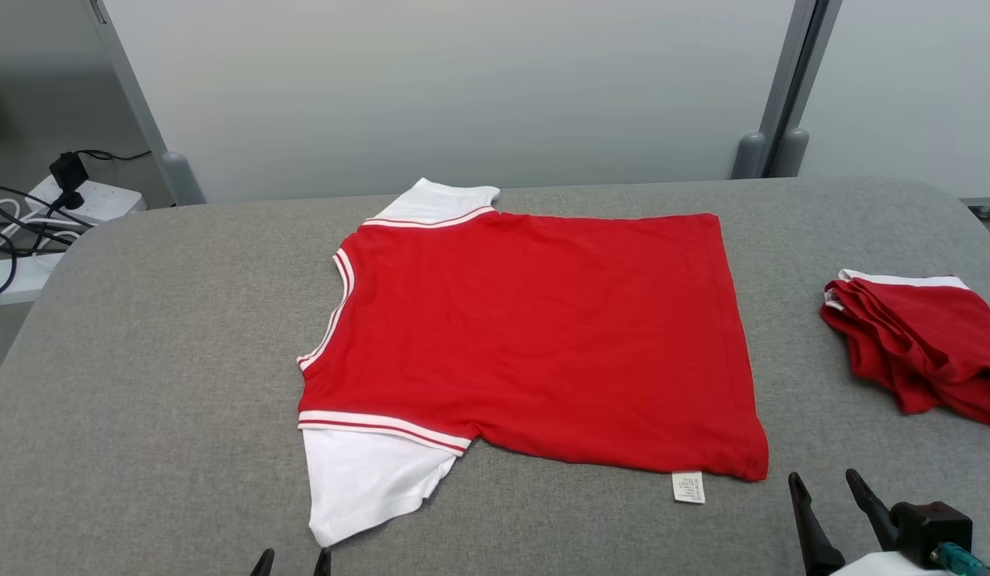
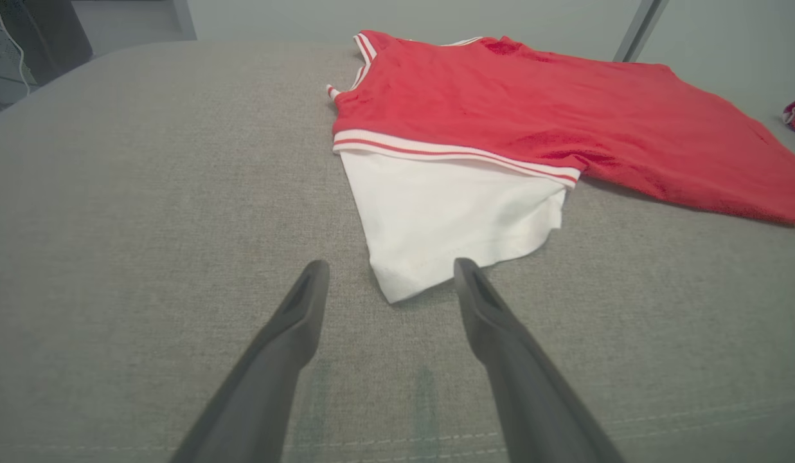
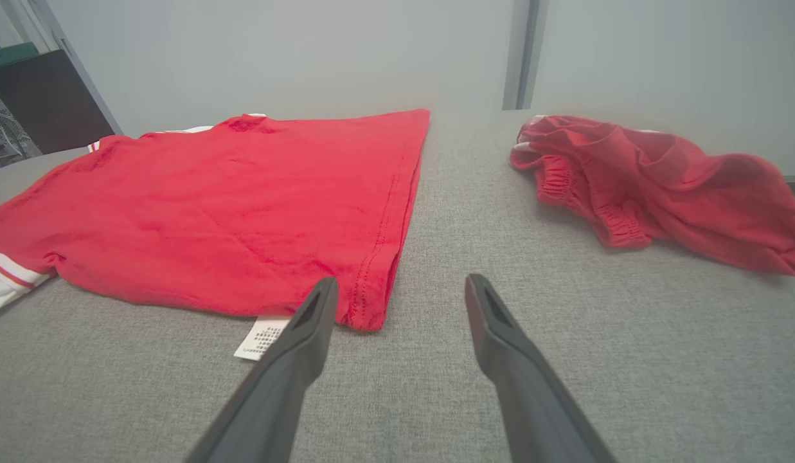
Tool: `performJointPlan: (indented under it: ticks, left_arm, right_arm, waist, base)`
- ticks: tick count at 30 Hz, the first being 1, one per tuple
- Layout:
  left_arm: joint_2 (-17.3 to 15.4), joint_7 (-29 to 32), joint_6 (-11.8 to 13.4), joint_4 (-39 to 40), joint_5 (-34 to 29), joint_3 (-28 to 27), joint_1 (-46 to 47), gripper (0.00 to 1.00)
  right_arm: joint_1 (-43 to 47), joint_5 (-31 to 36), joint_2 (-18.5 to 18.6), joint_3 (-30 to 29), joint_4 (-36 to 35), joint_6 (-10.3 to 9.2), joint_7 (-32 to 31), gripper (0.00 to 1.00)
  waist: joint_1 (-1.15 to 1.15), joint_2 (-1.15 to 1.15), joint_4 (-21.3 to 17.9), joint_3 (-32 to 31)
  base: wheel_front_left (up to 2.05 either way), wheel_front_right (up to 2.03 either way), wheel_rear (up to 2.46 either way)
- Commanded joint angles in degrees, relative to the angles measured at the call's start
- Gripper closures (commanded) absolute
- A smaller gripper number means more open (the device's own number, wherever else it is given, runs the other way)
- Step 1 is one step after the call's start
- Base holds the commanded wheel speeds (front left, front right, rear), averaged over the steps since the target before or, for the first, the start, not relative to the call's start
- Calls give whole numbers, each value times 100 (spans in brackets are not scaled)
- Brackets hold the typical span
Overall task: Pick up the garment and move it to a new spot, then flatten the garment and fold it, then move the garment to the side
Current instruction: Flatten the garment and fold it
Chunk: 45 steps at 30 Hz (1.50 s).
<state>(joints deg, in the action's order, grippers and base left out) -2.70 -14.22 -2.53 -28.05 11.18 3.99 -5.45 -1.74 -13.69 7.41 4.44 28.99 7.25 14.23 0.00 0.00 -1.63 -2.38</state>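
A red T-shirt with white sleeves, the garment (image 1: 535,336), lies spread flat on the grey padded table (image 1: 158,376), neck to the left and hem to the right. My left gripper (image 1: 291,562) is open at the bottom edge, just short of the near white sleeve (image 2: 448,218); in the left wrist view its fingers (image 2: 307,302) straddle that sleeve's corner without touching it. Off the shirt's near right hem corner and care label (image 1: 687,486) my right gripper (image 1: 829,490) stands open, with its fingertips (image 3: 320,302) just short of that corner (image 3: 371,308). Neither gripper holds anything.
A second red garment (image 1: 915,344) lies crumpled at the table's right edge, also seen as a red heap (image 3: 654,186) in the right wrist view. A power strip with cables (image 1: 70,200) sits off the table's far left. Pale partition panels (image 1: 462,88) stand behind.
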Motion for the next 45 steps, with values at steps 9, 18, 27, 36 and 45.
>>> performJointPlan:
  ticks: [9,18,27,36,45]
  left_arm:
    - [-18,-78,-72,-263,139,-10,435,0]
    - [-18,-78,-85,-358,169,136,522,0]
    - [-18,-78,-94,-381,150,295,588,0]
    - [-18,-78,-131,-331,47,342,676,0]
    - [-18,-78,-180,-233,-64,416,852,0]
  right_arm:
    - [-265,53,58,102,54,24,76,0]
    - [-457,-71,-147,26,274,24,76,0]
    - [-753,-488,-263,-19,814,24,77,0]
    - [-1030,-815,-296,-92,1198,24,77,0]
    - [-1255,-1089,-332,-65,1523,24,77,0]
  waist:
    - [0,0,6,87]
    - [0,0,-3,194]
    - [0,0,168,305]
    - [0,0,391,508]
    - [0,0,579,765]
  base:
    - [0,0,0]
    - [0,0,0]
    - [0,0,0]
    - [0,0,0]
    - [0,0,0]
